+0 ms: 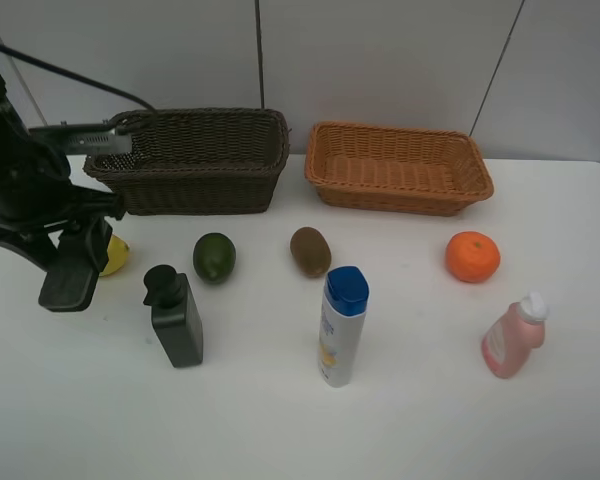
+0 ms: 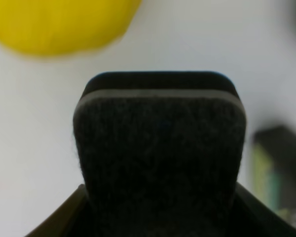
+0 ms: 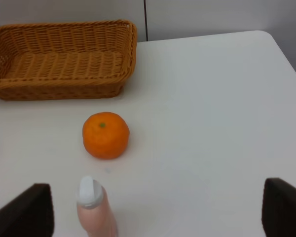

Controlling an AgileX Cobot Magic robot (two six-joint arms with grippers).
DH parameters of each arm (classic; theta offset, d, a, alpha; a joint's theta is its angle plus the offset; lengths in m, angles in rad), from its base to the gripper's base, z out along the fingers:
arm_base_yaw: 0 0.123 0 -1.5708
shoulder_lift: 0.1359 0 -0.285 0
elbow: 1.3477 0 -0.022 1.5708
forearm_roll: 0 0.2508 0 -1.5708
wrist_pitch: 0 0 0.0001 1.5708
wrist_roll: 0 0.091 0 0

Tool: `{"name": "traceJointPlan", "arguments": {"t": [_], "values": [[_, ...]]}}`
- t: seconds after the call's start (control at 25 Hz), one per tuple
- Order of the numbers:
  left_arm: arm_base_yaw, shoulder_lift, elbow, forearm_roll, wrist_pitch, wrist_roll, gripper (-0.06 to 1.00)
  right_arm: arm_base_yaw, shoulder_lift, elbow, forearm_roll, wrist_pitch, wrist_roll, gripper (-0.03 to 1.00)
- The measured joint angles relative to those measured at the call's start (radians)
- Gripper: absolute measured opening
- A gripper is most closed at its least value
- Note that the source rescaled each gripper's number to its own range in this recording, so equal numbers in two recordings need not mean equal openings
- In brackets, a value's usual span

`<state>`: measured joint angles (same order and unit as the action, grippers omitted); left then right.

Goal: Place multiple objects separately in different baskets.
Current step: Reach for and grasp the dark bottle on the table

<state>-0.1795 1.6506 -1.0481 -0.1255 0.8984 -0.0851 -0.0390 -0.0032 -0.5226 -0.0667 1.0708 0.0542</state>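
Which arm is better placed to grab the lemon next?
Left. The left gripper hangs right beside the lemon at the left end of the table, and the lemon shows close in its wrist view. The right gripper is open, facing the orange and pink bottle at the other end.

The right gripper (image 3: 155, 210) is spread wide, its dark fingers (image 3: 27, 210) far apart over the white table (image 3: 212, 98). The pink bottle (image 3: 94, 212) shows between them, nearer one finger. The orange (image 3: 105, 135) lies just ahead of it, and the orange-tan basket (image 3: 64, 89) farther ahead.
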Motion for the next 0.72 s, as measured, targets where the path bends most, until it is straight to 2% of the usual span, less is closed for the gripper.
{"name": "traceJointPlan", "arguments": {"t": [0.16, 0.48, 0.68, 0.72], "values": [[0.0, 0.048, -0.229, -0.026, 0.007, 0.0, 0.35, 0.0, 0.0, 0.0, 0.0, 0.0, 0.0, 1.0], [0.0, 0.428, -0.753, -0.046, 0.017, -0.004, 0.35, 0.0, 0.0, 0.0, 0.0, 0.0, 0.0, 1.0], [0.0, 0.605, -0.99, 0.004, 0.022, -0.004, 0.35, 0.0, 0.0, 0.0, 0.0, 0.0, 0.0, 1.0], [0.0, 0.628, -1.02, 0.015, 0.021, -0.007, 0.42, 0.0, 0.0, 0.0, 0.0, 0.0, 0.0, 1.0]]}}
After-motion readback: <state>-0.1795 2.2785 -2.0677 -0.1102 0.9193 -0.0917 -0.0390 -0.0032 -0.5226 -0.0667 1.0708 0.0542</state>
